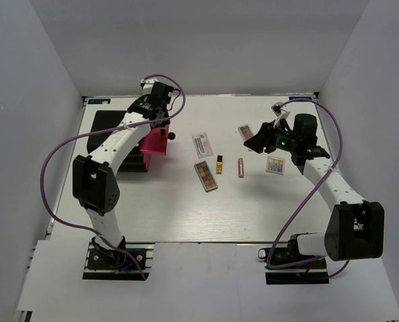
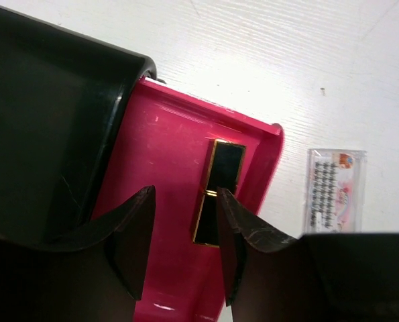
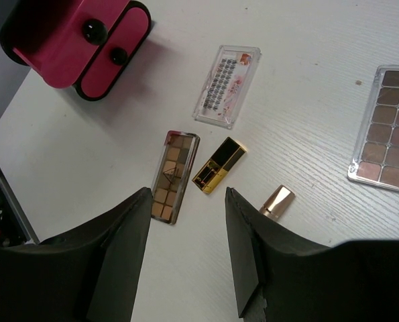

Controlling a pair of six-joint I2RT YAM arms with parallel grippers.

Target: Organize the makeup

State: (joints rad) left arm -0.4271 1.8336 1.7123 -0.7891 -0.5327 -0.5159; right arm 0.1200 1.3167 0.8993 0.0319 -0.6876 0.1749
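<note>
Left gripper over pink tray of black case: jaws apart, released. Black-gold lipstick lies flat in tray, near its right rim. Right gripper spread, empty, above table. Under it, slim palette, second lipstick and rose tube sit close together. Packet and wide palette lie apart. Wide stretch of tabletop between row and arm bases.

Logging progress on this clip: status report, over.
Left gripper open over pink drawer, gold-black lipstick lying inside. Right gripper open, empty, above table. Other makeup loose on table; nothing in the way.
</note>
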